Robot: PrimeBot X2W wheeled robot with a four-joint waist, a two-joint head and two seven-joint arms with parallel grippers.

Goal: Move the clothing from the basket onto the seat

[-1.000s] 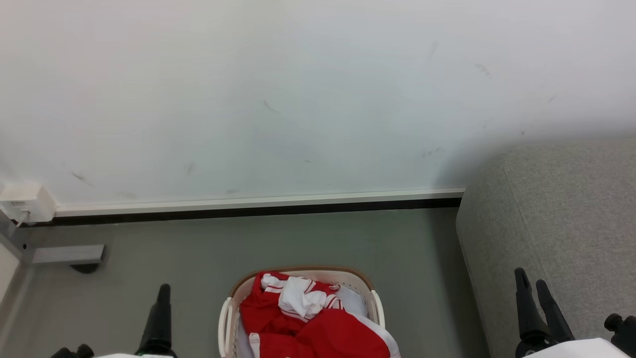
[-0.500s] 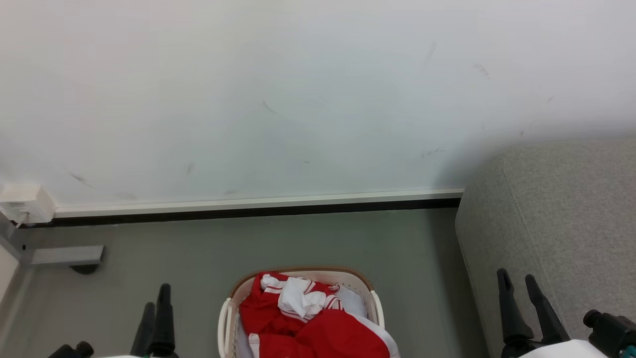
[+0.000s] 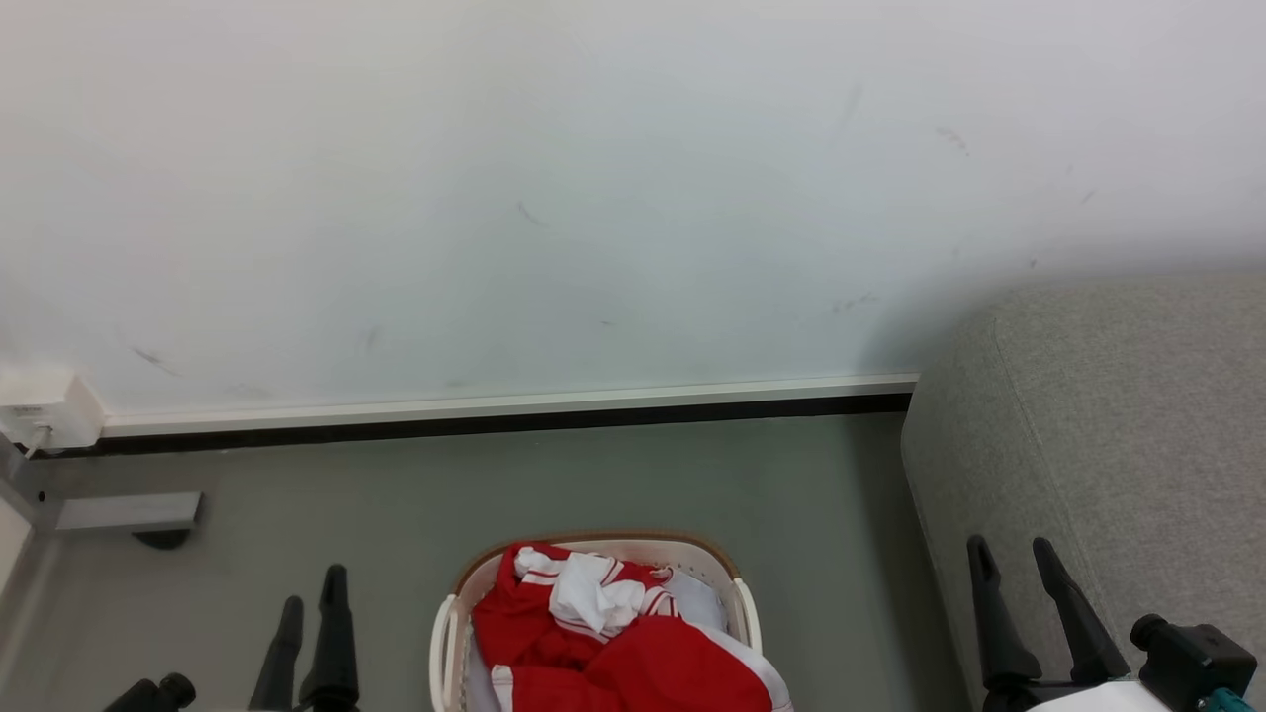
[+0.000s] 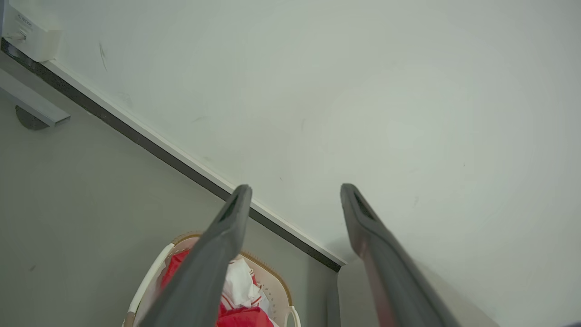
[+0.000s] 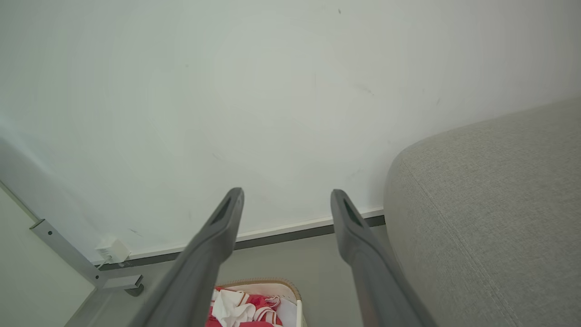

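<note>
1. Wall (image 3: 593,198): white, scuffed, w/ skirting along the base.
2. Floor (image 3: 613,475): smooth grey-green.
3. Sofa (image 3: 1118,415): light grey woven, right of basket, nothing on the part in view.
4. Laundry basket (image 3: 447,633): cream, brown rim, on floor btwn the arms.
5. Clothing (image 3: 554,643): red w/ white trim, crumpled, all inside basket.
6. Right gripper (image 3: 1014,554): fingers spread wide, holding nothing, in front of sofa side.
7. Left gripper (image 3: 312,593): fingers wide apart, empty, left of basket.
8. Wall box (image 3: 45,410): white, w/ cable, far left.

Step, prob.: approach, pre-grasp; no garment lifted yet. Next: bring one gripper down over the pile, pinch a thick fold, lift clear of rim, swing right to sofa.
</note>
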